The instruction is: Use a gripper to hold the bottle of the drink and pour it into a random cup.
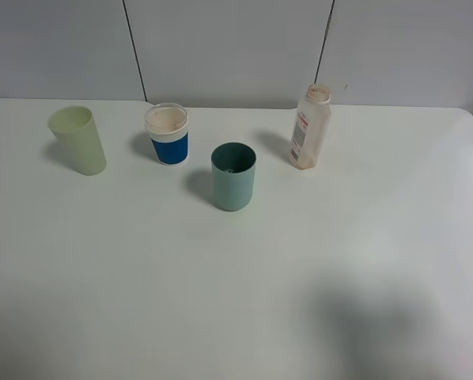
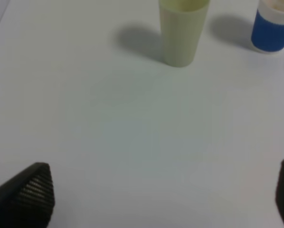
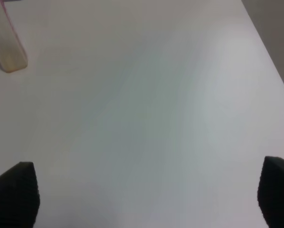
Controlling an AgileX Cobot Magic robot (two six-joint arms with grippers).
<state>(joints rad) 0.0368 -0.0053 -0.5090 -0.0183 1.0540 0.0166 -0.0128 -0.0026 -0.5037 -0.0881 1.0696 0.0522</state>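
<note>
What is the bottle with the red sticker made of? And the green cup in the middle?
The small squarish translucent bottle looks like thin plastic: its cloudy, milky walls let light through, and its red-and-white label looks like paper or film. The plain teal-green tumbler also looks like plastic, smooth and matte, one even colour with no shine like glass or metal.

table (image 1: 379,261): white | on it: bottle (image 1: 310,128), teal cup (image 1: 233,176), blue-white cup (image 1: 168,134), yellow-green tumbler (image 1: 77,140)

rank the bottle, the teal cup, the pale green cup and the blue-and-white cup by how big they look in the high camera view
1. bottle, tallest
2. pale green cup and teal cup, too alike to rank
3. blue-and-white cup, shortest

All stand at similar depth, though the teal cup is slightly nearer.
</note>
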